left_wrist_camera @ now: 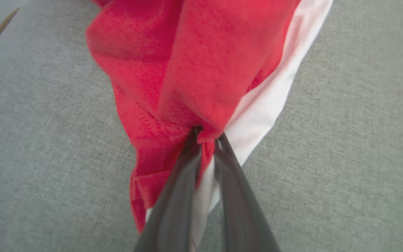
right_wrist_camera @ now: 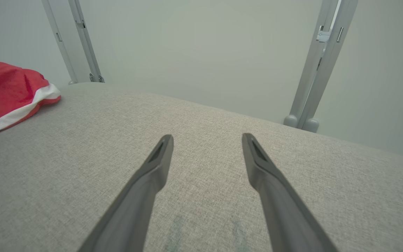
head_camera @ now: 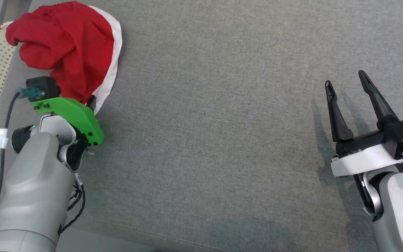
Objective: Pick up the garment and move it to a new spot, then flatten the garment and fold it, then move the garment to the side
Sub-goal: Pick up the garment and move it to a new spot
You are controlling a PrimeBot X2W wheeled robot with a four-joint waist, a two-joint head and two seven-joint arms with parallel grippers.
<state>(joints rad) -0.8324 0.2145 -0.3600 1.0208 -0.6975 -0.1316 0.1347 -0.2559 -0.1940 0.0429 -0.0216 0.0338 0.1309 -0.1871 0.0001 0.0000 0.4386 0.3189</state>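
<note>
Fingers point(left_wrist_camera: 182, 175) of my left gripper point(left_wrist_camera: 206, 138) clamp the red-and-white garment point(head_camera: 68, 45), bunched at the gray desk's point(head_camera: 222, 122) far-left corner; my right gripper point(head_camera: 345, 78) hovers near right, fingers apart.

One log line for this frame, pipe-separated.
stage: pick-up | left claw: shut on garment, near corner | right claw: open, over surface, apart from garment | garment: bunched, not flattened
</note>
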